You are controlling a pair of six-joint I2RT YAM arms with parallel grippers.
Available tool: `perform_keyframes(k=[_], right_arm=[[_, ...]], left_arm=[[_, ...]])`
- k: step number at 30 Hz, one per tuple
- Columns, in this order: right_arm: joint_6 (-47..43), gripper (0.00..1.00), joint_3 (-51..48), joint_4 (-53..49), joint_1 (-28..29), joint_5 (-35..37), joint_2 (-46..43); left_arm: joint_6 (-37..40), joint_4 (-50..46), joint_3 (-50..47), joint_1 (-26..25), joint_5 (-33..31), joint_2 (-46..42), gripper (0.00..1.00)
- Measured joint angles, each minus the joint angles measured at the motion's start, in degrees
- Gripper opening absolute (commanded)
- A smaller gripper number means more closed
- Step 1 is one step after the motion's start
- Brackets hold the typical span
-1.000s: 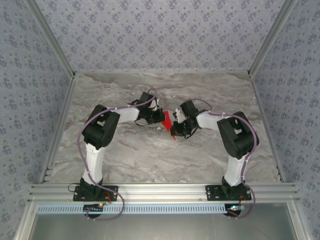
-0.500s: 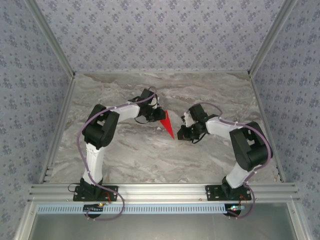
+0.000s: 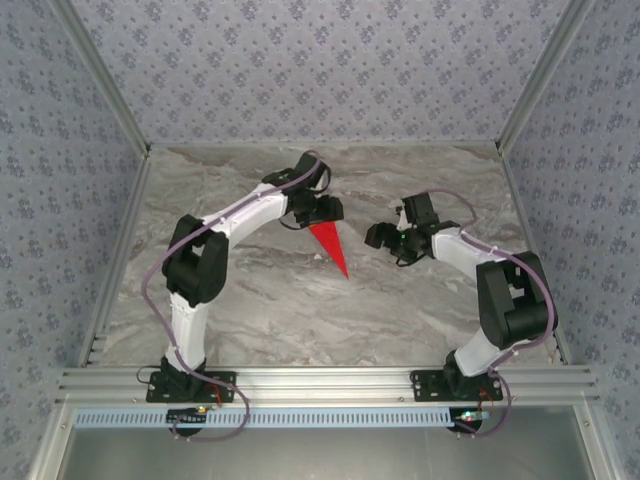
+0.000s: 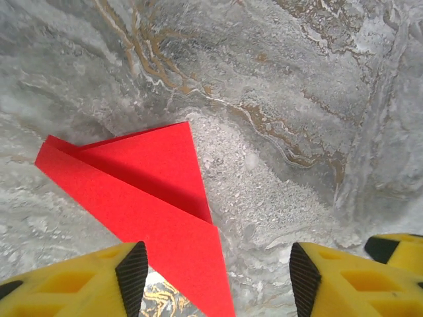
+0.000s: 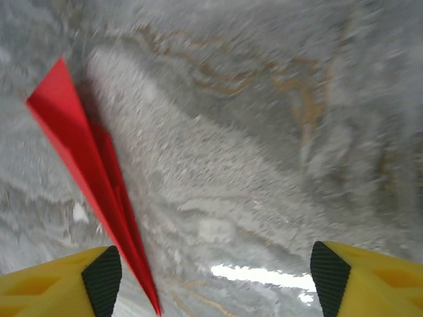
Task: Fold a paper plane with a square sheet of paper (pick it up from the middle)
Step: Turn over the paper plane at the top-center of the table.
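**Paper plane flat on marble table**

Noted lying between the arms, sharp tip toward the near edge. Found left gripper spread wide, empty, just beside its broad end; right gripper spread wide, empty, apart.

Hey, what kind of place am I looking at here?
Probably a robot test cell: two arms bolted to an aluminium rail, a marble-look tabletop, wallpapered panels boxing it in.

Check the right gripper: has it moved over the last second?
Yes. The right gripper has pulled back toward the right edge of the table. It now stands apart from the paper plane, jaws open.
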Motion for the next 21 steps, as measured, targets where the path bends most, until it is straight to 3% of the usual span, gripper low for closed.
perform_keyframes(k=[5,9,14,21], right_arm=[[1.3,0.94,-1.0,0.6,-2.1,1.5,-0.4],[1.7,0.96,-2.2,0.5,-2.3,2.9,-1.6],[1.8,0.96,-2.4,0.3,-2.6,4.0,-2.4],[1.8,0.95,-2.4,0.1,-2.6,4.1,-2.4]], left_arm=[[-0.1,-9.1,9.1,-4.9,-9.3,4.8,0.75],[-0.7,-15.0,14.3,-6.9,-13.8,10.4,0.76],[-1.4,-20.1,17.9,-7.3,-16.9,15.5,0.73],[-3.2,-23.6,18.4,-7.1,-18.3,16.0,0.63]])
